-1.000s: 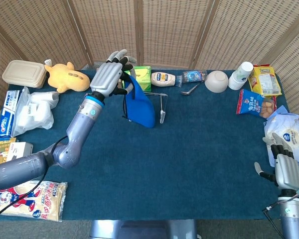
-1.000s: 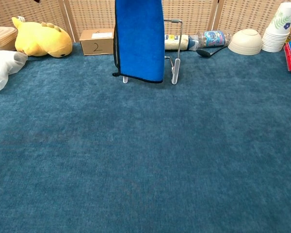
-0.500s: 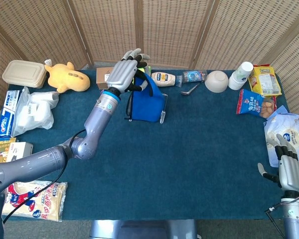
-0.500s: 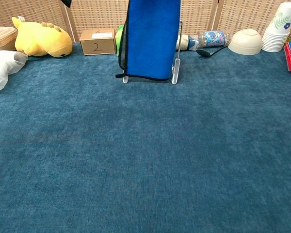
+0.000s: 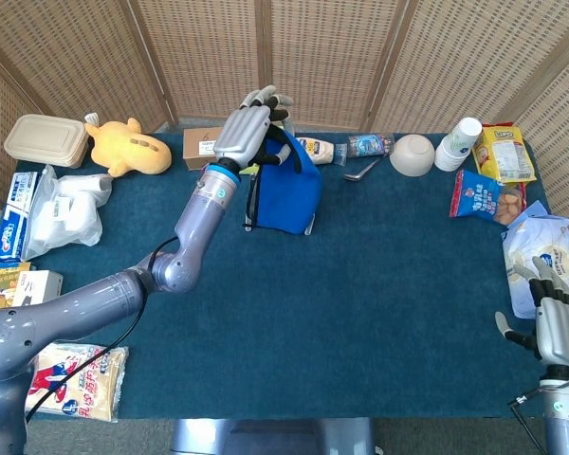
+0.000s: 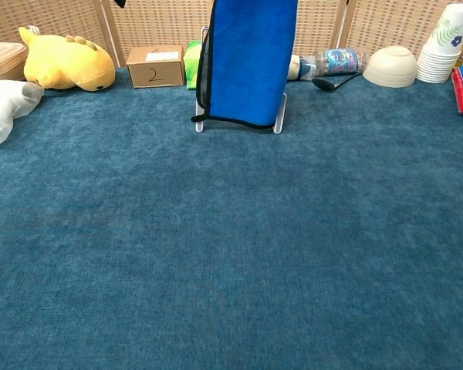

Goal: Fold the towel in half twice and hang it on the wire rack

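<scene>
Left hand (image 5: 250, 129) has carried the towel (image 5: 286, 194) rightward over the rack (image 6: 280, 114).

A blue towel (image 5: 286, 194) is seen hanging over a wire rack (image 5: 309, 226) at the far middle of a blue tablecloth (image 5: 360, 313). Its top edge is gripped by the left hand (image 5: 250, 128), whose arm is stretched across from the near left. The rack is mostly covered by the cloth, so it cannot be told whether the towel rests on the bar. The right hand (image 5: 559, 322) is held at the near right edge, fingers apart, nothing in it. A yellow plush toy (image 5: 123, 147) and a lidded container (image 5: 45, 140) are placed at the far left, a white bowl (image 5: 412, 154) and stacked paper cups (image 5: 458, 142) at the far right.
</scene>
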`<action>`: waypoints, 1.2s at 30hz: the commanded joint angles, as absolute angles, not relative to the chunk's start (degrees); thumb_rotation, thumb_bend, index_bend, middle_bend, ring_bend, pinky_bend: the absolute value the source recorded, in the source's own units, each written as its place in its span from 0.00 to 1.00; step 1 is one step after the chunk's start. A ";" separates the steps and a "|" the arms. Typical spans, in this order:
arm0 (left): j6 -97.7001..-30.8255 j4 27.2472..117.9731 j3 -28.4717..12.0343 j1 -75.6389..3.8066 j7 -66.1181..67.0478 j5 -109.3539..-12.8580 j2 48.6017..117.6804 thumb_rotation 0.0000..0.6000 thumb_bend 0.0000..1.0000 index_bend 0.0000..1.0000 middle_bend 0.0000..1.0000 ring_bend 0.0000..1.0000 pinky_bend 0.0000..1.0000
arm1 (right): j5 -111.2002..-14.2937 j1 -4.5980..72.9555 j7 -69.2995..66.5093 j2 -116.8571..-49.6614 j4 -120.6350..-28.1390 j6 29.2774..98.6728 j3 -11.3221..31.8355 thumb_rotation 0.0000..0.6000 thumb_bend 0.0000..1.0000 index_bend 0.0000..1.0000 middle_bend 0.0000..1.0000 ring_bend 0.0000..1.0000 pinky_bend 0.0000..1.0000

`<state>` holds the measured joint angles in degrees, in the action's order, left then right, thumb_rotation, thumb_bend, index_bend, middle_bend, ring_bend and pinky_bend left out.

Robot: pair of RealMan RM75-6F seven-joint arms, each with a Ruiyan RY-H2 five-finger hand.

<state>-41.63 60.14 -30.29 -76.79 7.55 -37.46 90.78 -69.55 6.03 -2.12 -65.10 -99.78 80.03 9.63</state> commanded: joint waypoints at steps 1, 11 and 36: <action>-40.00 54.50 -30.49 -78.87 7.21 -36.82 93.25 1.00 0.51 0.58 0.21 0.03 0.00 | -69.38 5.85 -1.92 -64.94 -100.00 80.15 9.64 1.00 0.31 0.16 0.01 0.00 0.00; -35.01 38.83 -29.84 -82.96 6.38 -37.48 100.24 1.00 0.49 0.55 0.19 0.01 0.00 | -68.68 5.31 -1.33 -64.15 -101.00 80.46 9.90 1.00 0.30 0.16 0.01 0.00 0.00; -33.35 36.45 -28.61 -80.44 6.49 -42.16 101.18 1.00 0.21 0.00 0.00 0.00 0.00 | -68.64 5.37 -0.99 -63.81 -101.70 79.96 10.24 1.00 0.30 0.15 0.01 0.00 0.00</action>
<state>-32.62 32.67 -28.92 -82.38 7.42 -41.10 103.04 -68.62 5.35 -0.98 -63.81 -101.71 79.99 10.23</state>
